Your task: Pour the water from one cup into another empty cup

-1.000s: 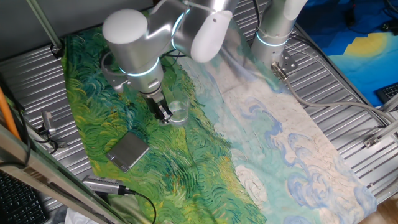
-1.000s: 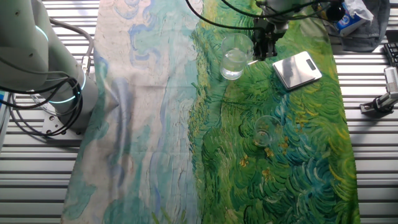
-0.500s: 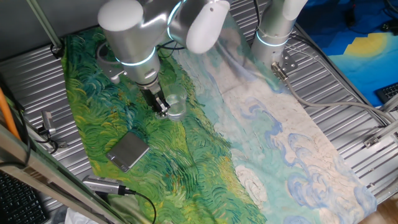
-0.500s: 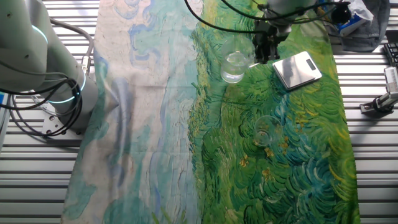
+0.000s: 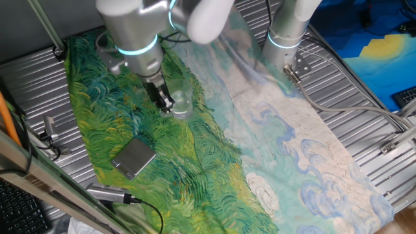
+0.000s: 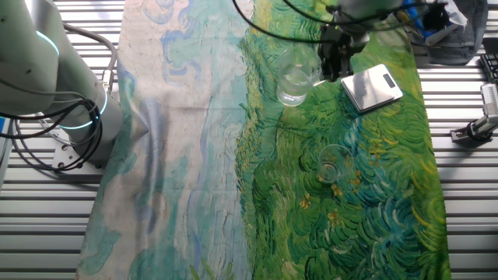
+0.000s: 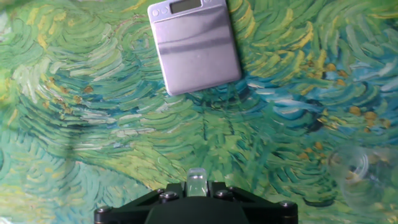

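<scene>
A clear glass cup (image 5: 181, 104) (image 6: 293, 76) holding water hangs upright at the far green part of the cloth. My gripper (image 5: 166, 103) (image 6: 330, 65) is shut on its handle. In the hand view a strip of that cup's handle (image 7: 196, 180) shows pinched between the dark jaws of the gripper (image 7: 196, 185). The other cup (image 6: 332, 163) (image 7: 367, 177), small, clear and empty, stands on the green cloth, farther from the arm's base than the held cup. It is hidden behind the arm in one fixed view.
A grey flat square block (image 5: 133, 158) (image 6: 373, 85) (image 7: 194, 45) lies on the cloth next to the gripper. The painted cloth (image 5: 279, 156) covers a slatted metal table. The arm's base (image 5: 286, 32) stands at the table's edge, with cables nearby.
The arm has carried the gripper and the held cup a little up and to the left in one fixed view. The small empty cup and the block have stayed put.
</scene>
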Action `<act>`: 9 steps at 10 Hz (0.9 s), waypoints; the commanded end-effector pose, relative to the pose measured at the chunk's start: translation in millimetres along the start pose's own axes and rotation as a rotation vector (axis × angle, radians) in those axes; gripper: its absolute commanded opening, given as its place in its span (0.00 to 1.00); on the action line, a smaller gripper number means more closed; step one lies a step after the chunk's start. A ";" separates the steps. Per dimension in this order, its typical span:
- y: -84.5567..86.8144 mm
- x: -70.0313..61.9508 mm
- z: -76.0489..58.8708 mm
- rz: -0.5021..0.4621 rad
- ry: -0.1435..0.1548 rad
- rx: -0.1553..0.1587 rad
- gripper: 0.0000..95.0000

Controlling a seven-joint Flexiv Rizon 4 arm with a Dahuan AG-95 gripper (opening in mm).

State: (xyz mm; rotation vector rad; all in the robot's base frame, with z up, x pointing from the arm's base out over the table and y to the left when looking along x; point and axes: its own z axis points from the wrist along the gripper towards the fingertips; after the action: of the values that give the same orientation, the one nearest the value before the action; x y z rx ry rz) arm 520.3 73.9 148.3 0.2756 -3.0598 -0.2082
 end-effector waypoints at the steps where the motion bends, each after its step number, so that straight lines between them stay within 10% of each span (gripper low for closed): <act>1: -9.9 4.6 -6.8 -0.010 0.009 -0.034 0.00; 9: -26.5 10.8 -1.3 -0.032 0.028 -0.058 0.00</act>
State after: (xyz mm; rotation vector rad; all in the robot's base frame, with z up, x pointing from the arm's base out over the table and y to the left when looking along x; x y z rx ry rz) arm 514.4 44.6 145.5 0.3310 -3.0088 -0.3012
